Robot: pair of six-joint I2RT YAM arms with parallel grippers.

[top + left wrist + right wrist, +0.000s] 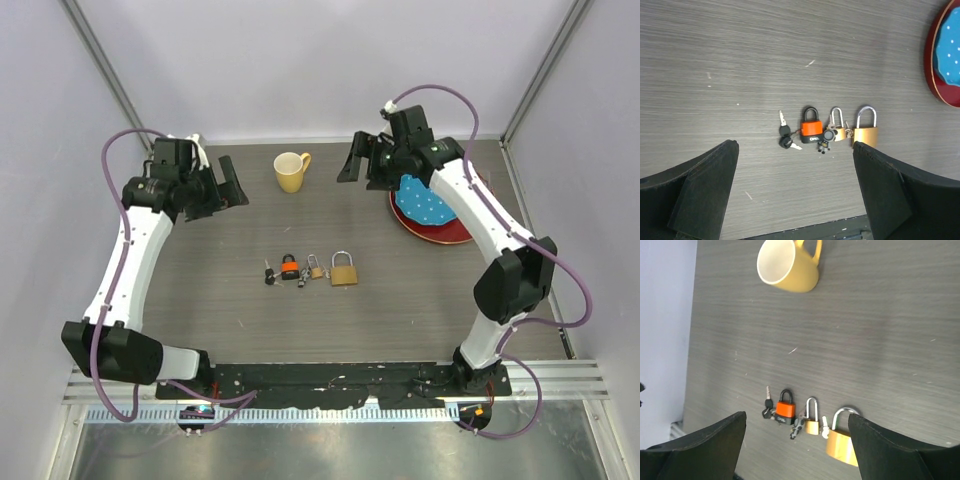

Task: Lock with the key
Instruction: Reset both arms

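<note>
Stretching between both arms, the dark grey counter (pixel 250 320) carries everything. The left claw (pixel 224 190) and right claw (pixel 360 165) hover above it, jaws spread wide, holding nothing. A red plate (pixel 455 236) sits far right, a yellow mug (pixel 290 172) far middle. Mid-counter, three locks lie in a row: large brass padlock (pixel 344 272) rightmost, orange padlock (pixel 289 267) leftmost, small brass padlock (pixel 314 269) between. Black-headed keys (pixel 269 274) lie just left of the orange one.

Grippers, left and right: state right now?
Left gripper: open, holding nothing.
Right gripper: open, holding nothing.
</note>
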